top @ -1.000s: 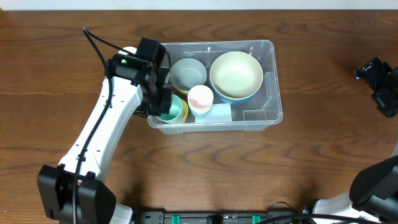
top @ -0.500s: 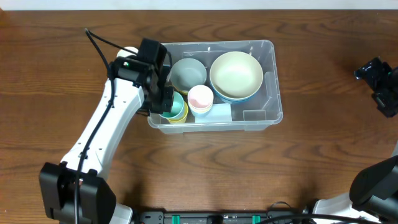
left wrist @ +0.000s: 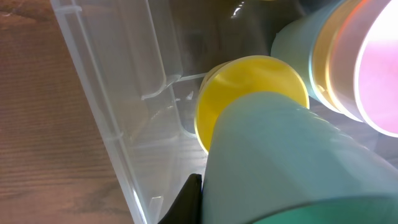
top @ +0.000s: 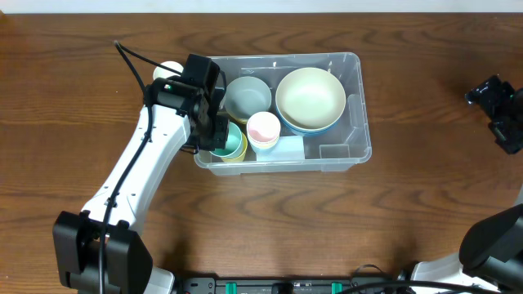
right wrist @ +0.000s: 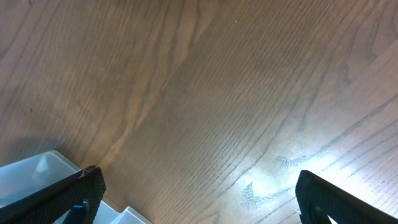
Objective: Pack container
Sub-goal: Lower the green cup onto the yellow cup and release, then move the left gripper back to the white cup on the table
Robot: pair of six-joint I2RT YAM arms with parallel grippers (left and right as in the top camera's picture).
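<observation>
Container (top: 339, 151) surrounds left end effector (top: 217, 139), apparently closed.

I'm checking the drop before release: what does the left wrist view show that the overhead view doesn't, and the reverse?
Left wrist only: the yellow cup's inside beneath the teal cup, and a black fingertip beside it. Overhead only: the grey bowl, the large cream bowl, and the right pincer far from the container. Both: the container wall, the pink cup, and teal sitting in yellow.
</observation>
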